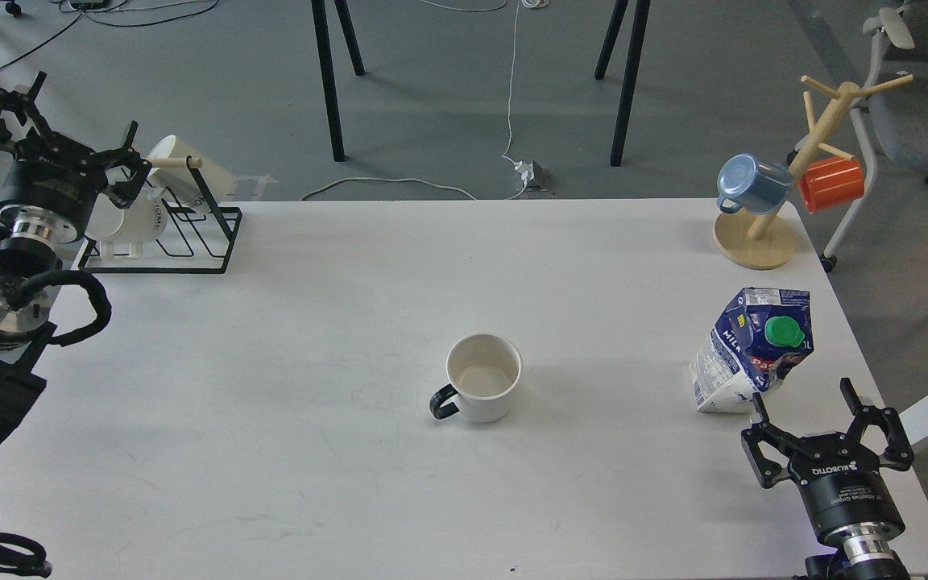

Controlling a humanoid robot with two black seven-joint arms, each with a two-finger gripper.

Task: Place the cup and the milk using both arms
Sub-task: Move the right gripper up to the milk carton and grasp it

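Note:
The cup point(483, 378), a cream-white mug with a black loop handle at its lower left, stands upright in the middle of the white table point(311, 322). The milk point(751, 350), a dented blue and white carton with a green cap, stands at the right side. My right gripper point(804, 397) is open and empty, just below the carton and apart from it. My left gripper point(81, 109) is open and empty at the far left, by the black wire rack, far from the cup.
A black wire rack point(166, 225) with cream lettered mugs point(138, 219) stands at the table's back left. A wooden mug tree point(786, 177) with a blue mug point(746, 184) and an orange mug point(832, 183) stands at the back right. A chair is beyond the right edge.

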